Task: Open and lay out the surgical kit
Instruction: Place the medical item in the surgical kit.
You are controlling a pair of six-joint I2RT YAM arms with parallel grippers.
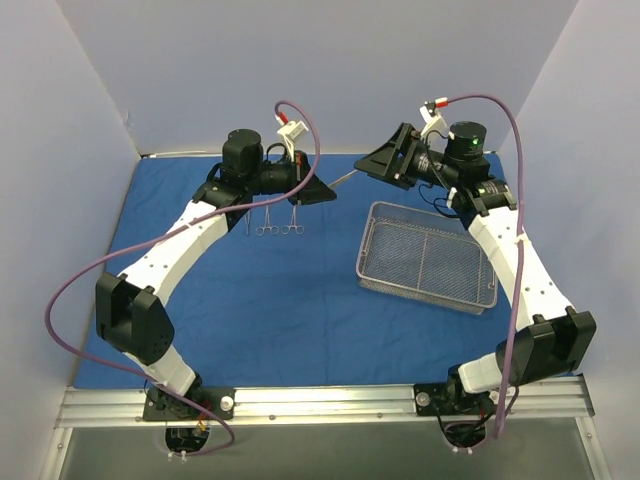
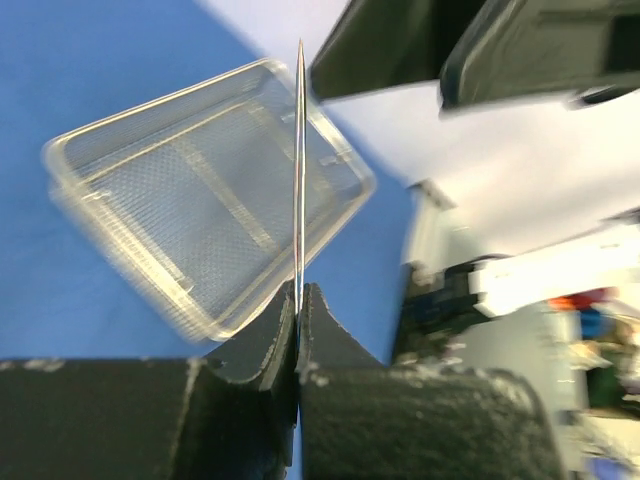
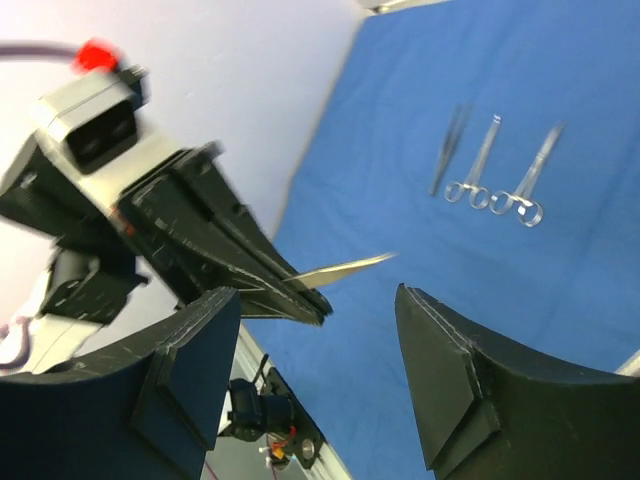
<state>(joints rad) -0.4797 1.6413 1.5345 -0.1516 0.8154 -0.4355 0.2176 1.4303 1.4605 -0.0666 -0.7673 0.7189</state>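
**Left gripper holds one instrument in the air; three lie on the cloth**

The cloth (image 1: 280,300) is spread flat and covers most of the table. Near its far edge, left of the middle, three instruments (image 1: 265,222) lie side by side, close together but not touching. Their tips point toward the far wall. In the right wrist view two of them show ring handles at the near end. The third (image 3: 450,150) is darker and thinner, and its handle end is too small to make out. The tray (image 1: 428,258) sits on the right part of the cloth, well apart from that row, with its long side running roughly left to right.

The fourth instrument (image 2: 299,170) is off the cloth. The left gripper (image 2: 299,300) holds it, with both fingers pressed together on its lower end. It is a thin strip of bright metal. The left wrist camera sees it edge-on, sticking straight out past the fingertips.

From above, the strip points right and slightly away, toward the right gripper (image 1: 362,166), which hangs just beside its free tip. That gripper's jaws stand apart with nothing between them. In its own wrist view the bright tip lies ahead of the gap and touches neither of the fingers (image 3: 460,380). Both grippers hang over the far part of the cloth, between the row of instruments and the tray.
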